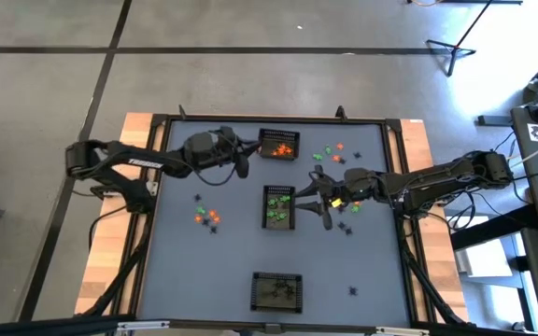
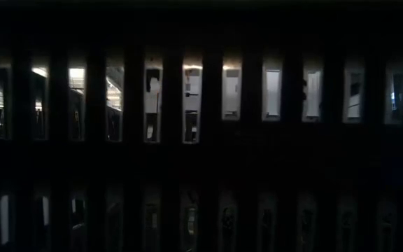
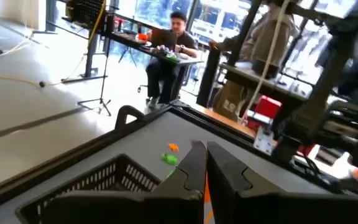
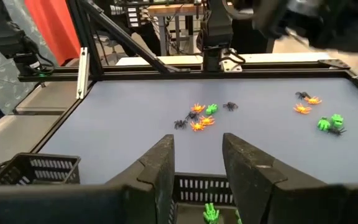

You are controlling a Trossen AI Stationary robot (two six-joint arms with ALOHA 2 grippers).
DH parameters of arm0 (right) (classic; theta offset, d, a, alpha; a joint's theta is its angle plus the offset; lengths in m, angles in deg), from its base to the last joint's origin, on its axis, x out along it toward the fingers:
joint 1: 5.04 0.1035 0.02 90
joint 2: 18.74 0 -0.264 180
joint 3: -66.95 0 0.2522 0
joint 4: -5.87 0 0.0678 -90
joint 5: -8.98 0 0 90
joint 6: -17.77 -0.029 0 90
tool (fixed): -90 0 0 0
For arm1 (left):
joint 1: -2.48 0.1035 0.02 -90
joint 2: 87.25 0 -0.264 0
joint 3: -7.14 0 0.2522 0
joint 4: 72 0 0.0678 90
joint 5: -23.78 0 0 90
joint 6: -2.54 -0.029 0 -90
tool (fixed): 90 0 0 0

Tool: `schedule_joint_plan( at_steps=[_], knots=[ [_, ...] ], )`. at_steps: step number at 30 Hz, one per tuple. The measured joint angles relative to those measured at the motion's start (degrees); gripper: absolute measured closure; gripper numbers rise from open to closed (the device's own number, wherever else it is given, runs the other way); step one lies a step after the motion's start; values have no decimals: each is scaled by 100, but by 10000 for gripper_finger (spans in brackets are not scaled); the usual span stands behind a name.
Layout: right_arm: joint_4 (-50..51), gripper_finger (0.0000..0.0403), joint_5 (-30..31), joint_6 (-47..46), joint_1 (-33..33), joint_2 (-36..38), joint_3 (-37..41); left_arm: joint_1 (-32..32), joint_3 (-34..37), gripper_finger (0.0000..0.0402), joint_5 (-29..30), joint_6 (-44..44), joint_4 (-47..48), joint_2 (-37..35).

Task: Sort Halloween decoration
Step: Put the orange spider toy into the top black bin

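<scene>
Grey worktop point(image 1: 213, 280) framed in wood on concrete floor point(image 1: 250, 75). Halloween decoration point(image 1: 207, 216) lies scattered. Left claw point(image 1: 242, 166) clenched beside an orange-filled basket point(image 1: 279, 146); right claw point(image 1: 318, 198) released above the green-filled basket point(image 1: 280, 207).

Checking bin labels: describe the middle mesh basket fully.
The middle mesh basket is small, rectangular and black, with slotted walls that look like plastic. It sits upright near the table's centre and holds green trinkets. The right end effector, open, hangs at its right edge; contact can't be judged.
</scene>
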Motion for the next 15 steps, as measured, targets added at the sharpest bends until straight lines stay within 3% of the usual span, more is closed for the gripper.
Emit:
schedule_joint_plan(
  at_steps=[5, 10, 15],
  knots=[
    [-16, 269, 21, 58, 2, 0, 0, 415, -129, 401, -381, 356, -709, 757],
    [-14, 269, 23, 140, 2, 0, 0, 650, -700, 401, -791, 409, -663, 1483],
    [18, 269, 21, 142, 2, 0, 0, 706, -1235, 401, -801, 527, -626, 2047]
  ],
)
